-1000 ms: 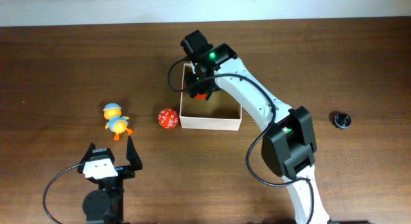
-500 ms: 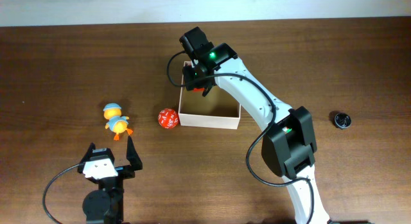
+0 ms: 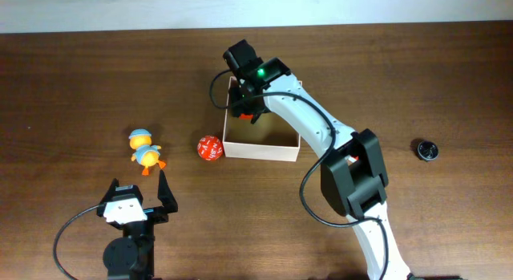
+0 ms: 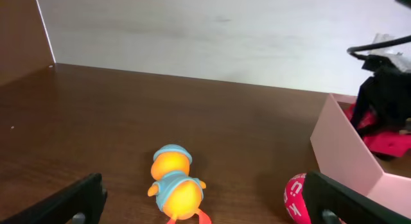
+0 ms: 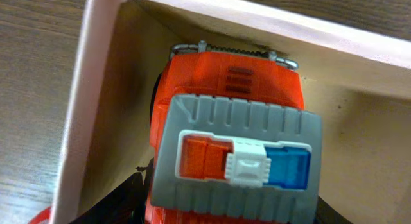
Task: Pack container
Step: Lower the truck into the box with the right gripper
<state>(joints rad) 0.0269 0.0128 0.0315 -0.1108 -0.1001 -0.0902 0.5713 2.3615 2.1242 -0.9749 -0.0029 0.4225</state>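
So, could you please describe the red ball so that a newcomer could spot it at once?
Find the white-walled container at the middle of the brown table. Just outside its near left corner lies the red ball. It is round and red with white markings, unlike the orange-and-blue duck toy farther left.

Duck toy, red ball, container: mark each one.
duck toy point(image 3: 146, 154), overhead view, orange body.
red ball point(image 3: 209, 148), overhead view, its centre.
container point(image 3: 263, 152), overhead view, white near wall.
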